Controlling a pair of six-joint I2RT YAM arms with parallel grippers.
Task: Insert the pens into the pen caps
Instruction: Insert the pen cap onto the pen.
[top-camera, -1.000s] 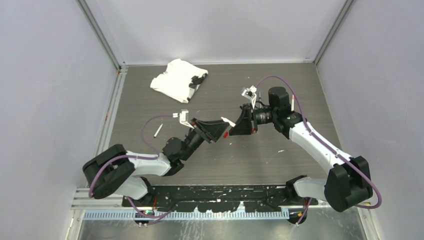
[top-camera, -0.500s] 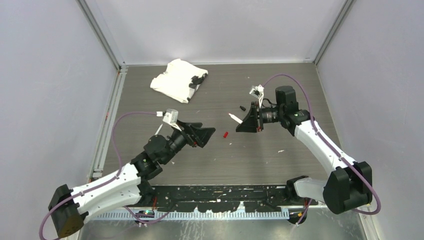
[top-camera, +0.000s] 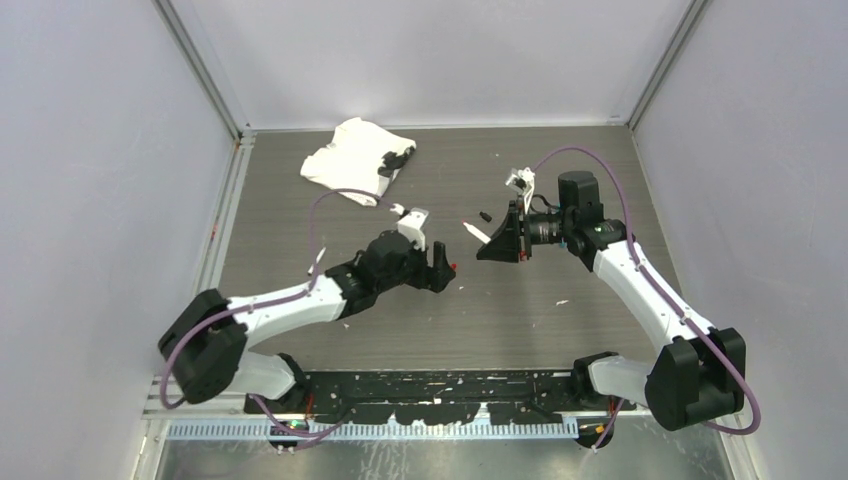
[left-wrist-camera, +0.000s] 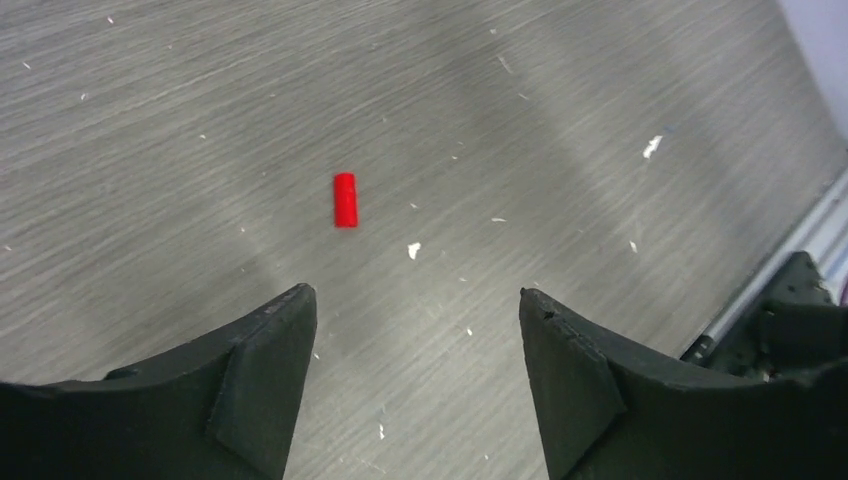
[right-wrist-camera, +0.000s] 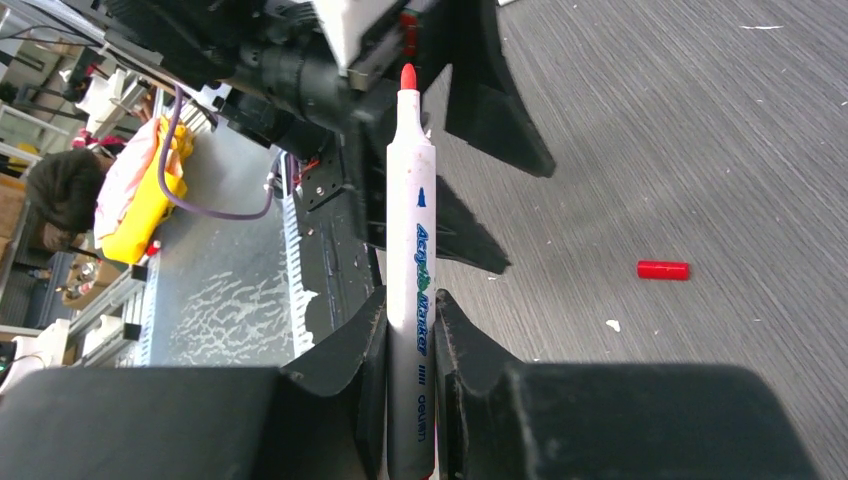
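From above: the left fingers (top-camera: 438, 270) are down low at mid-tabletop (top-camera: 500, 330), and the red cap (top-camera: 453, 266) lies just beside their tips, not touching as far as I can tell. Across from them, the right fingers (top-camera: 497, 240) carry a white pen (top-camera: 469, 230), its tip poking out toward the far left. A black cap (top-camera: 484, 215) lies on the surface just beyond that pen. A second pen (top-camera: 318, 262) lies on the left side, close by the left arm (top-camera: 290, 300). A crumpled white cloth (top-camera: 355, 158) sits at the far-left end.

Left wrist camera: the left fingers (left-wrist-camera: 270, 360) are spread wide with nothing between them. The red cap (left-wrist-camera: 344, 200) lies flat on the grey tabletop (left-wrist-camera: 150, 120) ahead of the gap, slightly toward the left finger, clear of both. White flecks are scattered around it.

Right wrist camera: the right fingers (right-wrist-camera: 350, 350) are pinched tight on the barrel of the pen (right-wrist-camera: 412, 290), the red tip pointing straight away toward the left arm (right-wrist-camera: 300, 70). The red cap (right-wrist-camera: 663, 269) lies on the tabletop (right-wrist-camera: 700, 130) off to the right, well apart from the pen.
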